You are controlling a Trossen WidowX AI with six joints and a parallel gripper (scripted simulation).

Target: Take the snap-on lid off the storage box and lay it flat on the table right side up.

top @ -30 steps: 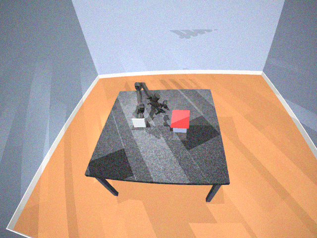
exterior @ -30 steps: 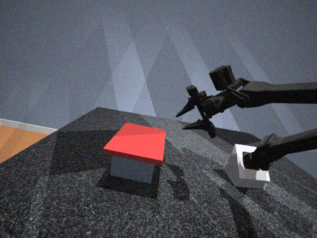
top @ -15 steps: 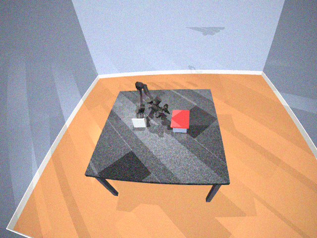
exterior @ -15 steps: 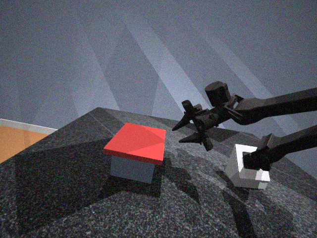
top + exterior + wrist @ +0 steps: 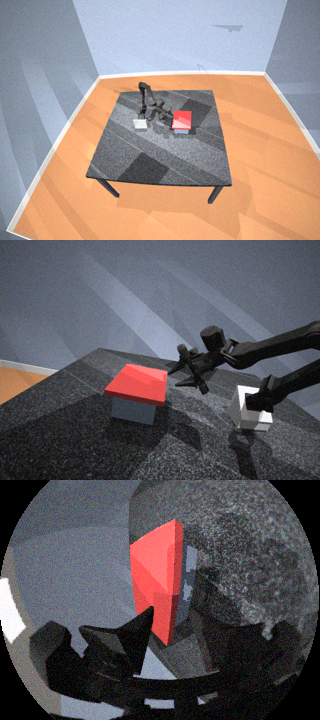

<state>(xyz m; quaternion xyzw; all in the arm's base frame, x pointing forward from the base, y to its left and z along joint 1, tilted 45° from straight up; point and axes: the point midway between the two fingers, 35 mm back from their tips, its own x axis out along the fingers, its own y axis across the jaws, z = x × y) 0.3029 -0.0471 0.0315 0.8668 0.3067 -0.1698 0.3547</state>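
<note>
The red lid (image 5: 182,118) (image 5: 139,384) (image 5: 152,562) sits level on top of the blue-grey storage box (image 5: 181,131) (image 5: 133,410) (image 5: 191,565), overhanging its walls. The box stands upright on the table. My gripper (image 5: 172,116) (image 5: 172,379) (image 5: 171,610) is partly open and empty. Its fingertips are spread one above the other, close beside the lid's edge on the side facing the arm, near lid height. Whether a fingertip touches the lid cannot be told. In the wrist view the right-hand finger blends into dark shadow.
A white block (image 5: 140,124) (image 5: 233,409) stands at the arm's base, on the arm's side of the box. The arm reaches over the dark speckled table (image 5: 155,147) (image 5: 77,446) from there. The table's front edge is well away from the box.
</note>
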